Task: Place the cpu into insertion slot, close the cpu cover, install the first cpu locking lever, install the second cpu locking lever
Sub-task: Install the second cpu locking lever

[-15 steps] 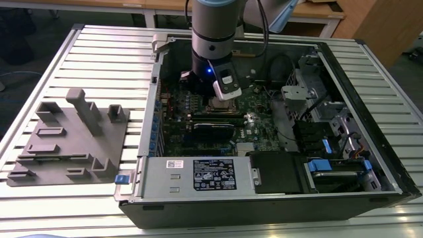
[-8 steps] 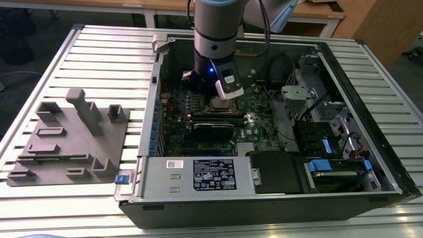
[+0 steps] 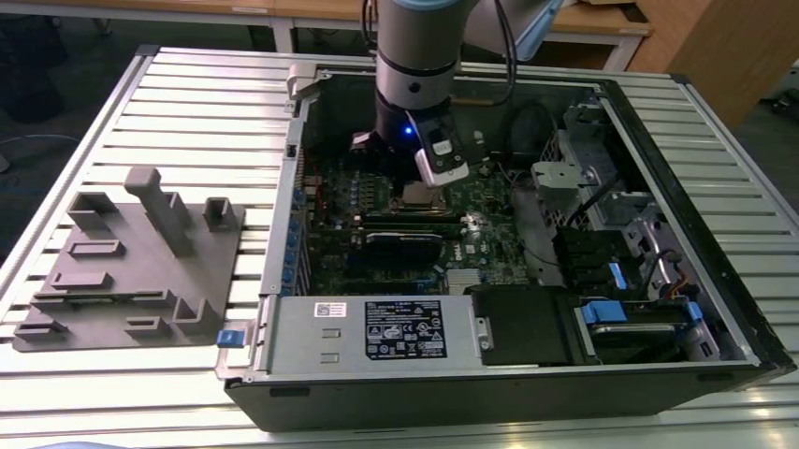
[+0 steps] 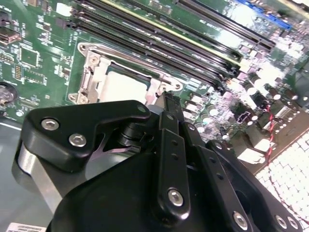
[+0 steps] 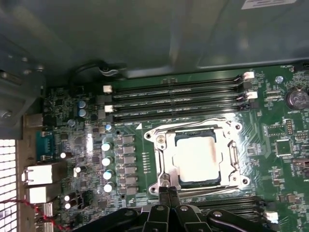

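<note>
The cpu (image 5: 199, 159) lies flat in the insertion slot (image 5: 195, 137), its pale silver top showing; it is also in the second wrist view (image 4: 123, 87). The cpu cover (image 5: 164, 157), a silver frame, lies down around the chip and also appears in the second wrist view (image 4: 94, 72). My gripper (image 5: 167, 192) is shut with nothing between its fingers, the tips hovering at one corner of the socket frame, also seen from the other side (image 4: 168, 102). In the exterior view the gripper (image 3: 422, 187) reaches down into the open computer case above the socket. The locking levers lie down along the sides of the socket frame.
Long black memory slots (image 5: 178, 99) run beside the socket. Capacitors (image 5: 107, 159) and rear ports with red wires (image 5: 29, 208) crowd one side. The case holds a power supply (image 3: 374, 327) and drive bays (image 3: 624, 243). A grey fixture plate (image 3: 125, 253) lies on the slatted table at the exterior view's left.
</note>
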`<act>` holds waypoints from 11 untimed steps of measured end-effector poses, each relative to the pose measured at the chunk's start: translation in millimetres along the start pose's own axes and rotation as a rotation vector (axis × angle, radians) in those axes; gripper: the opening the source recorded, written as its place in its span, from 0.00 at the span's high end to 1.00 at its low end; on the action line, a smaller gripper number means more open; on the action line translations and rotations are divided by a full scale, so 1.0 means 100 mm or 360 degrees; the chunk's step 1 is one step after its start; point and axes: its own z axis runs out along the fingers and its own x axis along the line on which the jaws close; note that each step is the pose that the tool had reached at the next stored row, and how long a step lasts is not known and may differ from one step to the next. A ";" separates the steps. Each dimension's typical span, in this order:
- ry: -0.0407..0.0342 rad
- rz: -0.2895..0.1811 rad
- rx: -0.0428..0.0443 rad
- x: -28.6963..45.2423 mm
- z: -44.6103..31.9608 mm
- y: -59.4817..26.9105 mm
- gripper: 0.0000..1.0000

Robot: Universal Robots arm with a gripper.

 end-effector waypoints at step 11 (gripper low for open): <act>0.0000 0.0000 0.0001 -0.047 0.004 0.027 0.89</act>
